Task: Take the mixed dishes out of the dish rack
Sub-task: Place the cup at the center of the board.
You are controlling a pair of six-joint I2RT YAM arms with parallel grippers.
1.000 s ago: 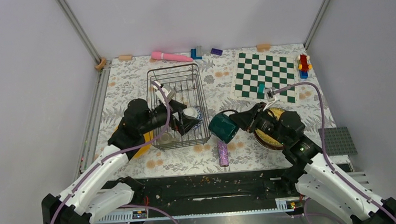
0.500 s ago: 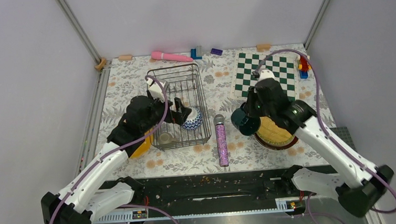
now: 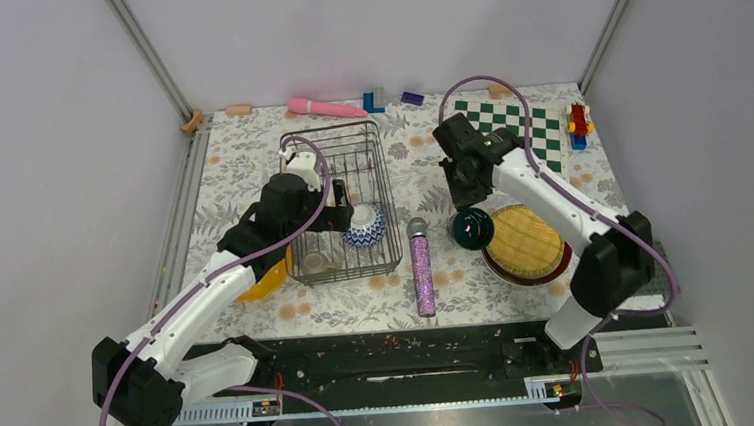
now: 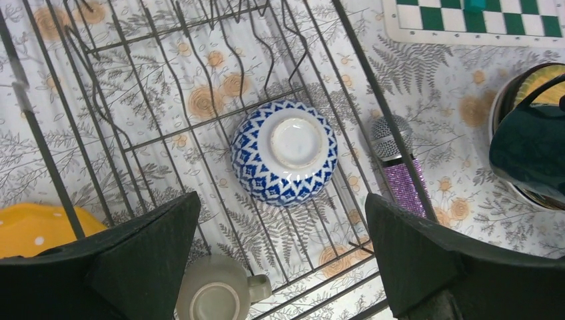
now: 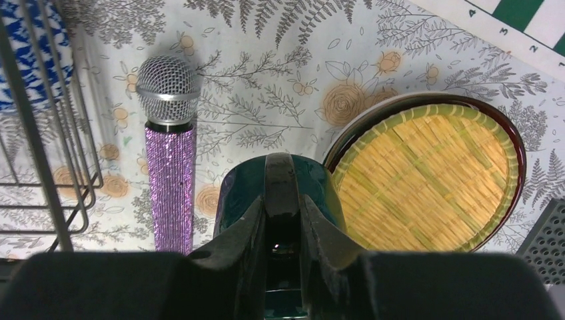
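Unloading is, by my reckoning, well past the halfway mark. The dish rack (image 3: 288,204) has bare plate dividers and holds only two items. One is the patterned bowl (image 4: 284,152), lying upside down against the right wall. The other is the small greyish cup (image 4: 216,297), at the near left corner. Outside it, a yellow plate (image 3: 262,279) lies on the counter just beside the rack's left wall, partly under my left arm. A stack of plates (image 5: 426,180), woven-looking yellow on top of a dark red-rimmed one, sits on the counter to the right. The dark teal mug (image 5: 233,193) is out of the rack but not yet released. My right tool (image 5: 283,207) pinches its handle and holds it between the plate stack and the glittery microphone (image 5: 170,167). I cannot tell whether its base is touching the counter. My left tool (image 4: 281,207) is spread wide above the bowl and grips nothing. Left to do, as I judge it: set the mug down, then lift out the bowl and the cup. The microphone lies along the rack's right wall, in the lane between rack and plates. The rack's wire walls hem in the bowl and the cup. The chessboard (image 3: 517,128), a pink object (image 3: 326,107) and toy blocks (image 3: 577,122) sit at the far side, well apart from the work.
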